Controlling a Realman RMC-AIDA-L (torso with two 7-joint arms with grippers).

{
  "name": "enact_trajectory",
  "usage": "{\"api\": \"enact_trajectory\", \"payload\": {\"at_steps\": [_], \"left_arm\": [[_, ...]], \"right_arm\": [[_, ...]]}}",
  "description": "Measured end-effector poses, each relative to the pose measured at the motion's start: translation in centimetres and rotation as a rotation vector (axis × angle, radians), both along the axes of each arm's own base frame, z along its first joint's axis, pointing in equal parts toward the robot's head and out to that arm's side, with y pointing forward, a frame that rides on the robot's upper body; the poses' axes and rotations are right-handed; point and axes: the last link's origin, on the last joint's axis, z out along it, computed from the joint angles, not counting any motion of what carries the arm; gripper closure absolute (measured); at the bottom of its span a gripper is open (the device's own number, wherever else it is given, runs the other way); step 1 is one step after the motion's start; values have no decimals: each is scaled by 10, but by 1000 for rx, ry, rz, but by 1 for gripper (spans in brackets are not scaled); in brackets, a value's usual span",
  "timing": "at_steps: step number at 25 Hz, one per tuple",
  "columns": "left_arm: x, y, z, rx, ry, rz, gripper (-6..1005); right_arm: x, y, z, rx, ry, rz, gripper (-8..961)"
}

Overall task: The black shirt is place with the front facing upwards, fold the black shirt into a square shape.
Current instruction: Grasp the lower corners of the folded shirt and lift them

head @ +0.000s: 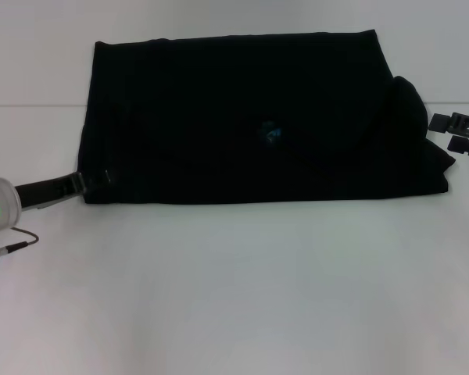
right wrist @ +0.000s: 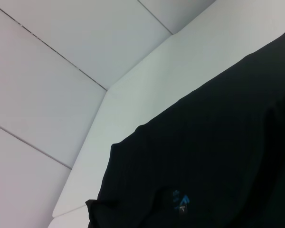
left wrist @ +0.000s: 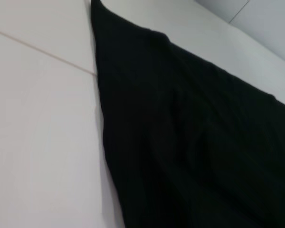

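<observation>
The black shirt (head: 242, 117) lies flat on the white table (head: 234, 297) as a wide rectangle, with a small blue neck label (head: 271, 134) near its middle. No chest lettering shows. My left gripper (head: 94, 180) is at the shirt's near left corner, its tips lost against the black cloth. My right gripper (head: 447, 133) stands open just off the shirt's right edge, where the cloth is bunched up. The left wrist view shows the black shirt (left wrist: 190, 142) from its edge. In the right wrist view the black shirt (right wrist: 218, 142) and its blue neck label (right wrist: 181, 202) appear.
The white table runs wide in front of the shirt and to its left. A thin seam (head: 31, 105) crosses the table at the far left. White wall panels (right wrist: 61, 57) rise behind the table.
</observation>
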Motion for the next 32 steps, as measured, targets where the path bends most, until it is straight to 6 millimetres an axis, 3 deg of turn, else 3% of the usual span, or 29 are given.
{"api": "enact_trajectory", "payload": {"at_steps": [14,28,32], "left_arm": [[6,0,-8,-40,24,-27,440],[10,2,-1,-48,-8,-20,897],[11,2,4,-56,-35,-14,980]], "right_arm": [[3,-2,0,3,21,-13,72],[2,-3,3,-9,14,-1,71],[2,-2,8,-14,6,6,71]]}}
